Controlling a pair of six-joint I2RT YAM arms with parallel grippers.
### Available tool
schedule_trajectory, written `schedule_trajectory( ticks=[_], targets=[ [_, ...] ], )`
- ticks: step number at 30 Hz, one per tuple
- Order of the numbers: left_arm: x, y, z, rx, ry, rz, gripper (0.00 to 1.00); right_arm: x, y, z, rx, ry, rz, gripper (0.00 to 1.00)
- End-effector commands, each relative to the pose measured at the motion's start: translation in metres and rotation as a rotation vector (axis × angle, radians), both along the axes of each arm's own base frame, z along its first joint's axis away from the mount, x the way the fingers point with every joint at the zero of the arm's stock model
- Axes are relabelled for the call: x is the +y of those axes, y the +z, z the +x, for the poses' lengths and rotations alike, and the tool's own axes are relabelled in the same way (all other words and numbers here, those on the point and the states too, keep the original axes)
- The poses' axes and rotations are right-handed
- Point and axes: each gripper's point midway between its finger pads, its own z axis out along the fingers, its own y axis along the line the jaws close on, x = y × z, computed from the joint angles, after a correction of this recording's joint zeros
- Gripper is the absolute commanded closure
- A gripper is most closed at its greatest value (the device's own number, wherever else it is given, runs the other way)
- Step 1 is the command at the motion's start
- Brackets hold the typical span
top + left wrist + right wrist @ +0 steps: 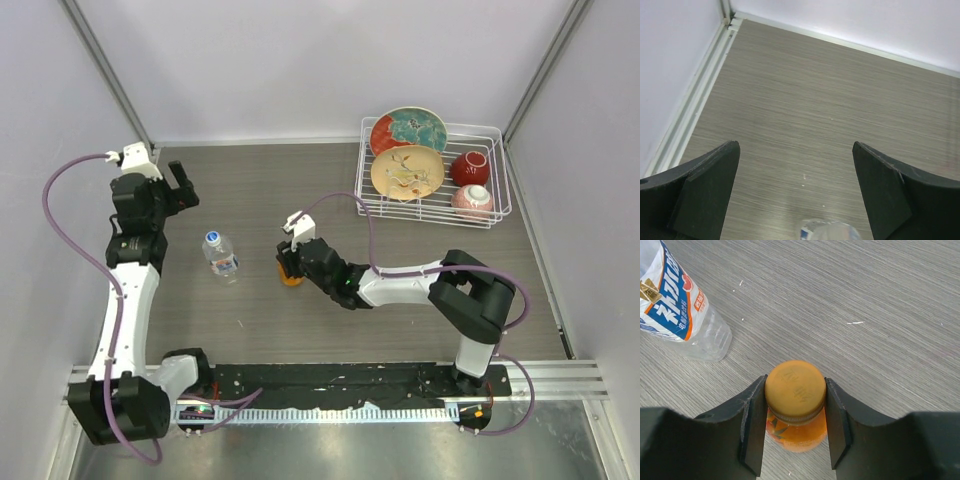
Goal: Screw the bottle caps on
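Observation:
The squat orange bottle (291, 277) stands upright mid-table with its amber-orange cap (795, 389) on its neck. My right gripper (795, 392) is shut on that cap, a finger pressed on each side; the orange bottle body (797, 432) shows below. The clear water bottle (220, 254) with its blue cap (212, 238) on top stands to the left; its printed label (670, 300) shows in the right wrist view. My left gripper (181, 186) is open and empty, behind the water bottle, whose blurred top (829, 231) shows at the lower edge between my fingers.
A white wire rack (432, 172) at the back right holds two patterned plates (408, 172) and a red and a pink bowl. Walls enclose the table on the left, back and right.

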Motion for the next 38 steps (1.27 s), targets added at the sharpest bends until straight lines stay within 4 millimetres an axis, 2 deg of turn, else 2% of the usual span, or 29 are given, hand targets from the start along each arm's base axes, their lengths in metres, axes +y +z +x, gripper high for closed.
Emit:
schedule_trajectory(
  ticks=[1, 2, 3, 5, 6, 9, 13, 14, 17, 19, 20, 22, 23, 24, 26, 27, 28, 30, 34, 35, 36, 38],
  targets=[
    [0.012, 0.006, 0.013, -0.026, -0.042, 0.028, 0.0, -0.004, 0.007, 0.003, -0.025, -0.038, 0.02, 0.56],
    [0.018, 0.003, 0.016, -0.023, -0.036, 0.03, 0.0, -0.004, 0.008, 0.003, -0.023, -0.039, 0.021, 0.5],
    [0.02, 0.002, 0.019, -0.028, -0.036, 0.036, 0.0, -0.004, 0.01, 0.003, -0.019, -0.039, 0.023, 0.39],
    [0.025, -0.012, 0.026, 0.003, -0.031, 0.038, 0.0, -0.005, 0.015, 0.0, -0.011, -0.029, 0.025, 0.3],
    [0.026, -0.013, 0.03, -0.005, -0.033, 0.044, 0.0, -0.005, 0.02, -0.002, -0.01, -0.024, 0.029, 0.18],
    [0.027, -0.03, 0.033, -0.002, -0.038, 0.047, 0.0, -0.007, 0.032, -0.008, 0.007, -0.004, 0.025, 0.05],
    [0.027, -0.042, 0.034, 0.016, -0.031, 0.015, 0.0, -0.009, 0.06, -0.013, 0.023, 0.007, 0.052, 0.04],
    [0.026, -0.042, 0.035, 0.015, -0.036, 0.014, 0.0, -0.009, 0.076, -0.015, 0.018, 0.013, 0.076, 0.03],
    [0.028, -0.044, 0.037, 0.009, -0.031, 0.018, 0.0, -0.007, 0.103, -0.02, 0.045, 0.037, 0.092, 0.02],
    [0.029, -0.052, 0.036, 0.024, -0.027, 0.022, 0.0, -0.01, 0.13, -0.021, 0.073, 0.041, 0.105, 0.01],
    [0.03, -0.046, 0.04, -0.011, -0.024, 0.031, 0.0, -0.017, 0.135, -0.016, 0.101, 0.015, 0.108, 0.0],
    [0.031, -0.058, 0.041, 0.007, -0.025, 0.03, 0.0, -0.037, 0.145, -0.008, 0.147, -0.046, 0.076, 0.0],
    [0.031, -0.06, 0.042, 0.005, -0.025, 0.032, 0.0, -0.054, 0.145, 0.006, 0.17, -0.107, 0.064, 0.0],
    [0.031, -0.067, 0.042, 0.019, -0.025, 0.03, 0.0, -0.073, 0.14, 0.009, 0.213, -0.166, 0.026, 0.0],
    [0.03, -0.066, 0.045, -0.007, -0.036, 0.035, 0.0, -0.107, 0.14, 0.02, 0.217, -0.272, -0.013, 0.0],
    [0.029, -0.074, 0.044, -0.004, -0.039, 0.035, 0.0, -0.129, 0.13, 0.025, 0.23, -0.325, -0.053, 0.0],
    [0.026, -0.075, 0.044, -0.014, -0.056, 0.036, 0.0, -0.144, 0.138, 0.026, 0.206, -0.361, -0.048, 0.0],
    [0.023, -0.082, 0.045, -0.002, -0.07, 0.014, 0.0, -0.164, 0.131, 0.028, 0.206, -0.405, -0.066, 0.0],
    [0.018, -0.112, 0.042, 0.074, -0.076, -0.04, 0.0, -0.181, 0.135, 0.027, 0.175, -0.425, -0.103, 0.0],
    [0.017, -0.11, 0.044, 0.037, -0.081, -0.031, 0.0, -0.184, 0.133, 0.029, 0.175, -0.429, -0.124, 0.0],
    [0.015, -0.125, 0.038, 0.053, -0.082, -0.035, 0.0, -0.187, 0.135, 0.03, 0.178, -0.438, -0.141, 0.0],
    [0.014, -0.128, 0.038, 0.031, -0.087, -0.029, 0.0, -0.192, 0.134, 0.035, 0.187, -0.451, -0.16, 0.0]
  ],
)
